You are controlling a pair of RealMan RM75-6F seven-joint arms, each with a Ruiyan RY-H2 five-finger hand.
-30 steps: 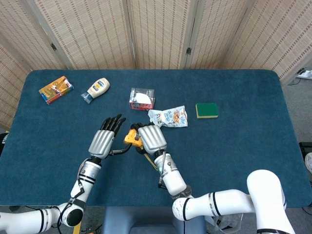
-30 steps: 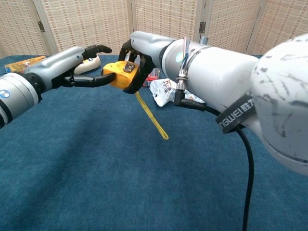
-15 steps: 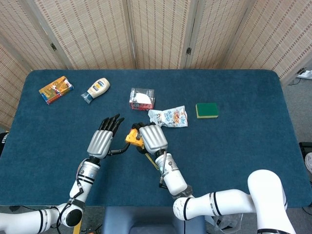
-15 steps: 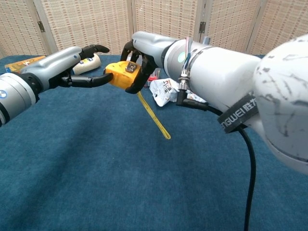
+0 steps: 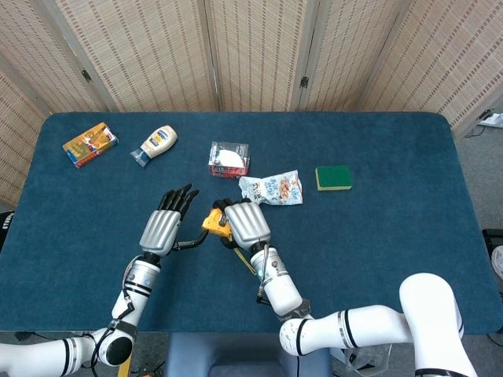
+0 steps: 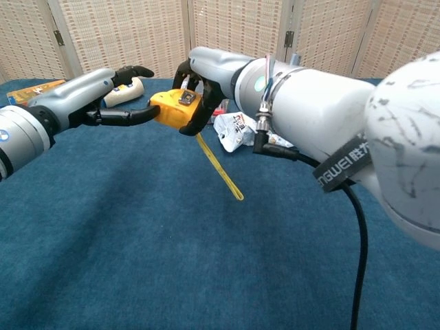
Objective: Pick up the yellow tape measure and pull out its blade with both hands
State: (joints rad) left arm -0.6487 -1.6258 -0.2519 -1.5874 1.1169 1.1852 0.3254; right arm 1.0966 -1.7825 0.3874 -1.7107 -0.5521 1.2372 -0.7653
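Yellow tape measure is gripped off the cloth by the right hand, leaving its blade hanging free. Left hand, beside the tape, is spread, one finger touching the case, likely steadying it.

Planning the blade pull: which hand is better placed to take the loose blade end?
Probably the left hand: only its fingertip touches the yellow tape measure, while the right hand grips the case. The blade hangs free.

The right robot hand curls closed around what it holds; the left robot hand reaches in, fingers spread, thumb touching.
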